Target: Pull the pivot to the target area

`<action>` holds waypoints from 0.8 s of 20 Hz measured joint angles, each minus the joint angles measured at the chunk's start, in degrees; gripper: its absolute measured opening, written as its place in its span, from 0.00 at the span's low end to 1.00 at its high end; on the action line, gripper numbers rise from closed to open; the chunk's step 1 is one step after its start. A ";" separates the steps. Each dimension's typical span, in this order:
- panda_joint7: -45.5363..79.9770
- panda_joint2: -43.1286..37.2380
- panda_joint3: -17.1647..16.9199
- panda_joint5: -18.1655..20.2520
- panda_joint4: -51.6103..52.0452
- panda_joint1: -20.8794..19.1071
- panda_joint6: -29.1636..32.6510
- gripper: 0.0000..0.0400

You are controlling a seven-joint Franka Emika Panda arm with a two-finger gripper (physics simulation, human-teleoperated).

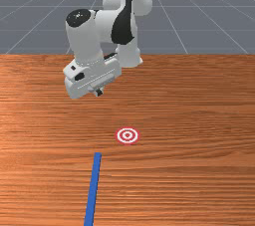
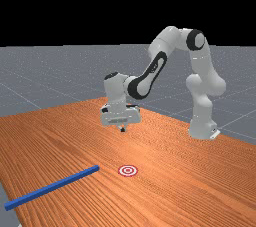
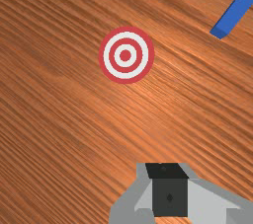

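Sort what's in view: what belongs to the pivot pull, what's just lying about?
Job:
- blue bar, presumably the pivot
- red-and-white target
- claw

Just there:
- wooden table, only the surface under bar and target
- grey floor

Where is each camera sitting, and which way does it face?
Front view: across the table, facing the arm; its links and the fingers show.
Far view: farther off, looking across the table; the whole arm reaches from right of the middle toward the view's left.
Wrist view: on the hand, looking down past the shut fingers at the bottom edge.
Front and far views share the target and blue bar.
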 joint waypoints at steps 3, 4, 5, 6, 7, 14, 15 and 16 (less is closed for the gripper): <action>-6.33 0.76 1.80 6.52 0.46 -3.52 5.07 0.00; -7.52 3.76 2.95 8.67 5.38 -4.77 1.81 0.00; -3.42 3.25 1.09 3.89 3.68 -2.12 8.76 0.00; -3.82 5.91 1.70 4.93 8.77 -2.89 3.12 0.00; -5.52 7.47 2.85 7.21 11.43 -4.13 0.87 0.00; 0.13 16.56 1.27 2.90 27.18 -2.13 -5.87 0.00; 0.62 18.93 1.33 2.80 31.43 -2.19 -8.01 0.00; 1.08 21.44 1.42 2.74 35.87 -2.27 -9.97 0.00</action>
